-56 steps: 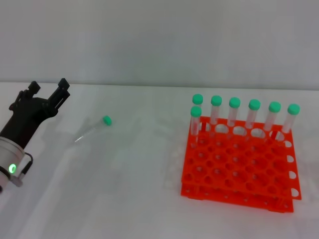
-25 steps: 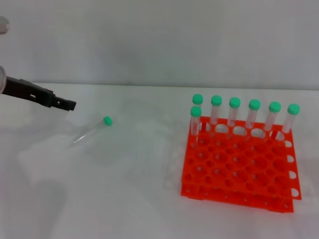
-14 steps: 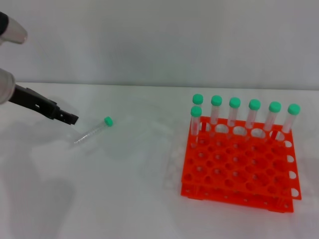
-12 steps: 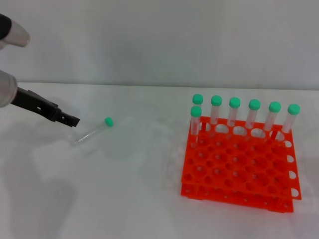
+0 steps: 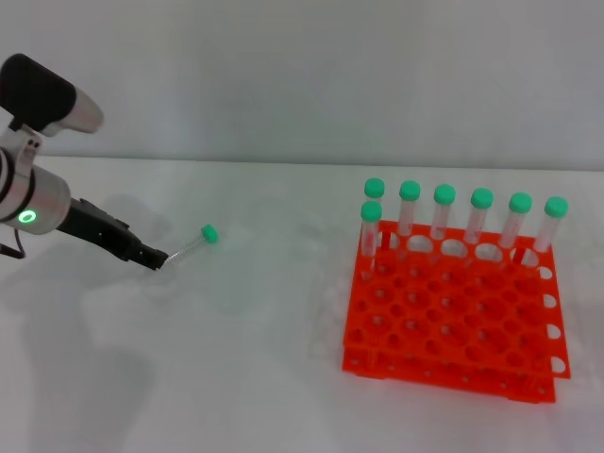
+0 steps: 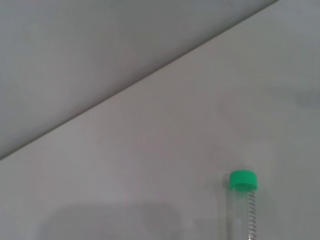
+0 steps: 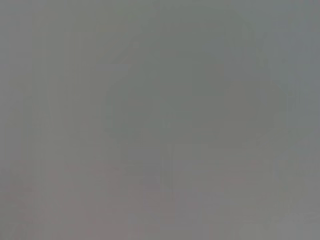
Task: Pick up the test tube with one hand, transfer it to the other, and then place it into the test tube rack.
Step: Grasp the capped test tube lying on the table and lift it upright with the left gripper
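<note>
The test tube (image 5: 189, 245), clear with a green cap, lies on the white table at the left. Its cap points toward the back right. It also shows in the left wrist view (image 6: 241, 200), cap end away from the camera. My left gripper (image 5: 154, 257), black on a silver wrist with a green light, is low over the table with its tip at the tube's capless end. The orange test tube rack (image 5: 453, 321) stands at the right. My right gripper is out of view, and the right wrist view shows only plain grey.
Several green-capped tubes (image 5: 444, 209) stand upright along the rack's back row, with one more (image 5: 371, 226) at its back left corner. A pale wall runs behind the table's far edge (image 5: 283, 162).
My left arm has swung in from the left and come down, moving right until its tip reaches the tube's capless end. The tube's cap has shifted slightly to the right.
</note>
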